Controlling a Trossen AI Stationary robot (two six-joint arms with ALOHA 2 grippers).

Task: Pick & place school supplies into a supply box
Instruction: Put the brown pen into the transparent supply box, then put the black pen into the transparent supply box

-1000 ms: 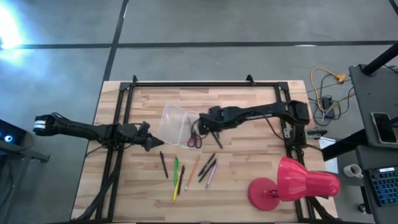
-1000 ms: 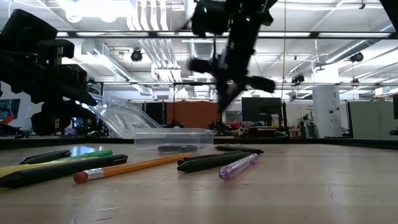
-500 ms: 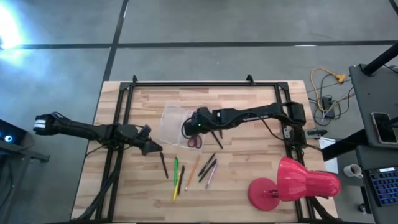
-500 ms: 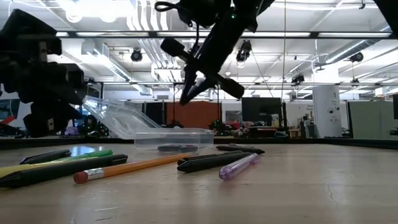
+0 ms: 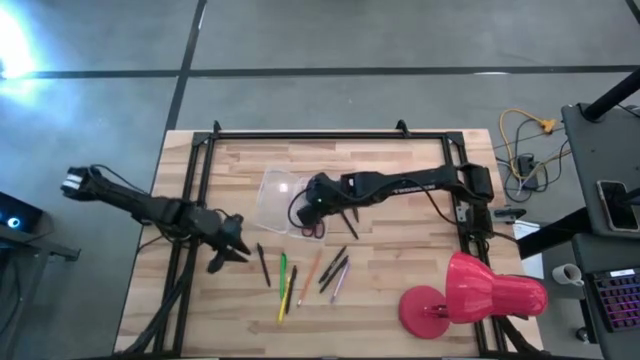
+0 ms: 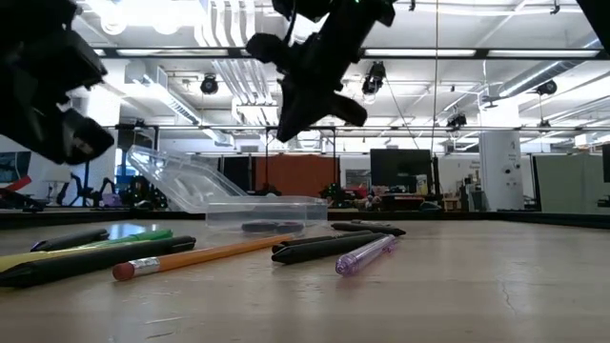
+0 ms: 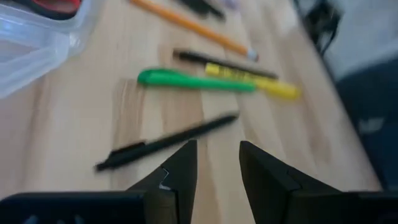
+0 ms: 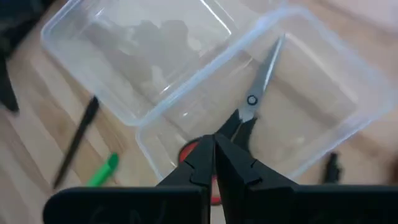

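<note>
The clear supply box (image 5: 275, 190) lies on the table's middle. Red-handled scissors (image 8: 258, 81) rest flat inside it, blades toward the far wall. My right gripper (image 8: 214, 155) hangs shut above the scissors' handle end, high over the box in the low view (image 6: 289, 129), touching nothing. Pens and pencils lie loose near the front: a black pen (image 7: 168, 140), a green pen (image 7: 193, 79), a yellow one (image 7: 264, 86) and an orange pencil (image 7: 193, 25). My left gripper (image 7: 214, 163) hovers open above the table, just short of the black pen.
A big red lamp (image 5: 470, 295) stands at the near right corner. More dark pens (image 5: 335, 270) and a purple pen (image 6: 367, 255) lie right of the pencil. A black frame (image 5: 300, 133) runs along the table's far and side edges.
My left gripper has risen, swung toward the table's near edge and rolled about its own line, staying open. My right gripper has gone toward the table's left over the box, risen a little and rolled, staying shut. The scissors and pens have kept their places.
</note>
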